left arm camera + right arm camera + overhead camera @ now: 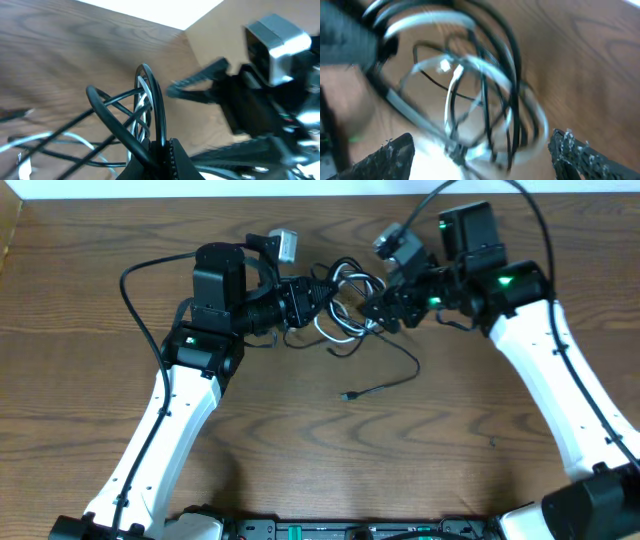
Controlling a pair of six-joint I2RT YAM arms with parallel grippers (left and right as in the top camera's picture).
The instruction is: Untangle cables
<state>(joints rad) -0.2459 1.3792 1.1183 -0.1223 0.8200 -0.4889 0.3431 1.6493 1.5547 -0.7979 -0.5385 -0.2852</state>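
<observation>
You've got a wood-grain table [300, 460]: brown, smooth, with a soft sheen toward 12 o'clock in the left wrist view. The cables [345, 305] have plastic jackets. The black cable [160, 105] is glossy and catches highlights. The white cable [440, 20] is smooth and satin. The left hand [162, 155] is matt black plastic, with a ribbed edge on its finger [172, 157]. The right hand [485, 155] has black fingers [395, 155], rough and speckled. The arm shells [170, 420] are glossy white plastic, and the joints are matt black. The camera housing [282, 47] at your 2 o'clock is silver, looks like metal, and has a satin finish.
</observation>
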